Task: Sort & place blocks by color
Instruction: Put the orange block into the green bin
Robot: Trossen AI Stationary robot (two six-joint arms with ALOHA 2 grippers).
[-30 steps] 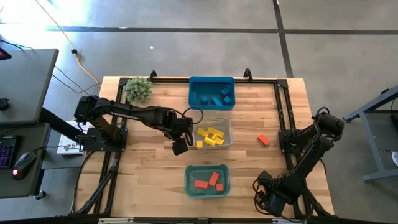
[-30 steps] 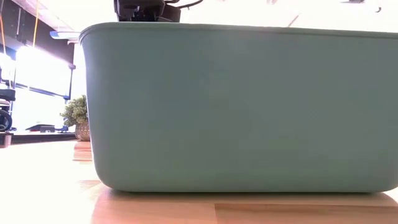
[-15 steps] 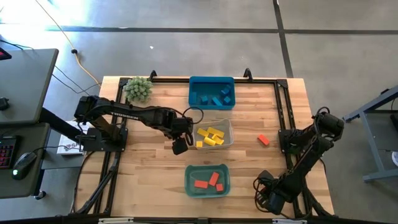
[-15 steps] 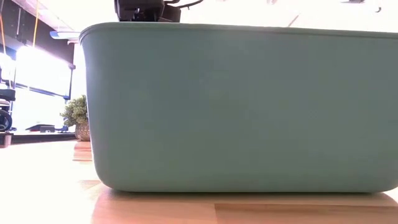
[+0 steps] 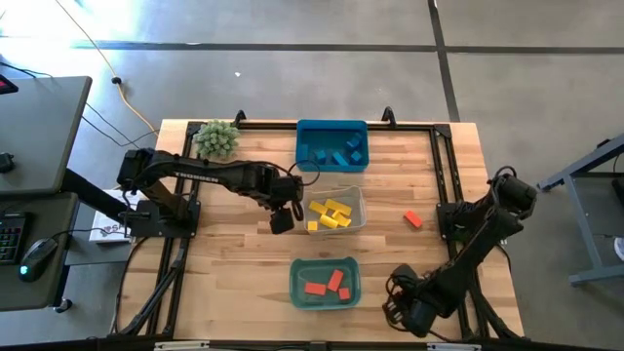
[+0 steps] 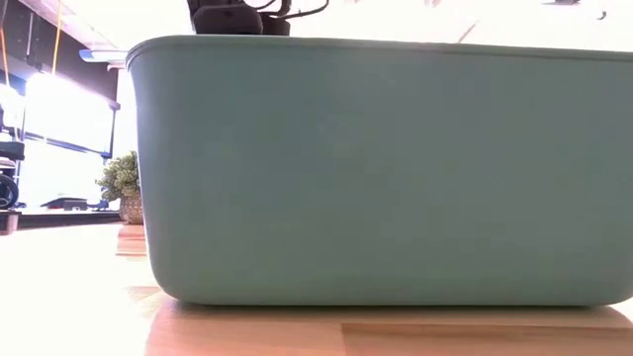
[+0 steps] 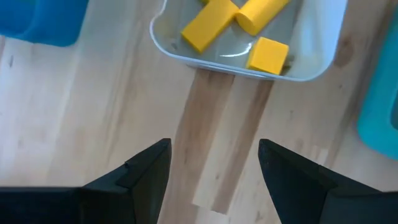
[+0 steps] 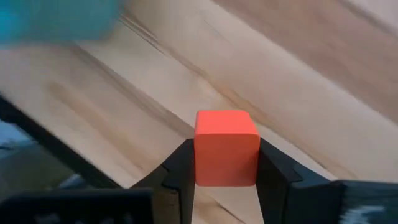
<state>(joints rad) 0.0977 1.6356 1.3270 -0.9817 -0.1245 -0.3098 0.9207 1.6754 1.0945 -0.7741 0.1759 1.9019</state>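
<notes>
My right gripper [image 8: 226,168] is shut on a red cube [image 8: 226,148]; in the high view it is at the table's near right [image 5: 405,310], right of the teal bin [image 5: 297,292] that holds red blocks [image 5: 330,284]. My left gripper [image 7: 214,168] stands open over bare wood, just left of the white bin [image 5: 360,203] with yellow blocks [image 5: 331,213]. The blue bin [image 5: 331,127] at the far edge holds blue blocks [image 5: 339,154]. One red block [image 5: 412,219] lies loose on the table's right side. My right gripper pinches the red cube by two opposite side faces [image 8: 198,163] between its two fingers. The cube's top face and front face show above and between the fingers. Whether the cube rests on the wood or is clear of it I cannot tell.
A green spiky plant ball [image 5: 216,139] stands at the far left corner. In the low view the teal bin's wall [image 6: 376,168] fills nearly the whole picture. Black frame rails [image 5: 444,175] run along the table's sides. Bare wood lies between the bins and the right rail.
My right gripper has moved toward the table's left, closer to the teal bin. My left gripper has drawn back a little toward the far edge, beside the white bin.
</notes>
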